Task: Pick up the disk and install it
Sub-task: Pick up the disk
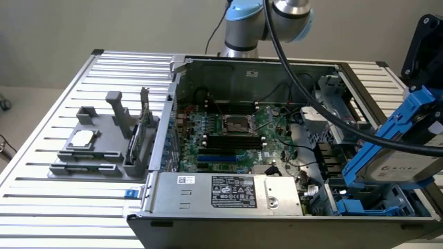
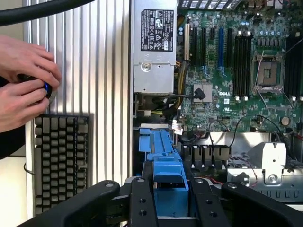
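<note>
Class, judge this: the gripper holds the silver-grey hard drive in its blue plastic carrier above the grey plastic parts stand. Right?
Wrong place. The gripper holds the silver-grey hard drive in its blue plastic carrier above the open metal computer case, as the exterior view shows.

Silver-grey robot arm (image 1: 242, 40) with pale blue joint caps, thick black cable (image 2: 33, 13) trailing off it, matte black gripper (image 2: 169, 187), fingers (image 2: 142, 203) dotted with small screw holes

Below and ahead of the jaws, an open computer case (image 1: 249, 72) with green motherboard (image 2: 222, 101) and grey labelled power supply (image 2: 154, 52), and off to one side a keyboard (image 2: 61, 161) on the slatted table (image 2: 94, 56).
</note>
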Robot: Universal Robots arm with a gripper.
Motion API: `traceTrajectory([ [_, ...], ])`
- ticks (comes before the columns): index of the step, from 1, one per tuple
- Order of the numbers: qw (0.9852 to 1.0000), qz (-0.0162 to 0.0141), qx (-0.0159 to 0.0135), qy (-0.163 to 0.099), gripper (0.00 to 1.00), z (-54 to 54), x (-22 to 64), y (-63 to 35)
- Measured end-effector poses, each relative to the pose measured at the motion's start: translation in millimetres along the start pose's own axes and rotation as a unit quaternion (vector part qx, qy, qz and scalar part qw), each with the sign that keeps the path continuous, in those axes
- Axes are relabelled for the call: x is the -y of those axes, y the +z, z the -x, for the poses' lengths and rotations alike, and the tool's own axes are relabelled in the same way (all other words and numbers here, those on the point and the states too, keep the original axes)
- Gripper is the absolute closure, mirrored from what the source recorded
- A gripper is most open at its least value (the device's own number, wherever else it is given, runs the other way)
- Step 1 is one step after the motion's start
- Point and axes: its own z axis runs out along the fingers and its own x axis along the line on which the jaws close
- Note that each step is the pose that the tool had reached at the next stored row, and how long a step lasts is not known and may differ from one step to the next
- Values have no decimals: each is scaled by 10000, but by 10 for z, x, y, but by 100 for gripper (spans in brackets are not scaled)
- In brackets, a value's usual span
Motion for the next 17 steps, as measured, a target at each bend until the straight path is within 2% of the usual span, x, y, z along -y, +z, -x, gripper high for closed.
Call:
traceTrajectory([
  [3,10000,0,1,-1,67,-1,16,55],
  [10,10000,36,0,0,67,-1,45,158],
  [13,10000,40,3,-1,67,0,48,194],
  [17,10000,40,31,-8,67,0,51,232],
])
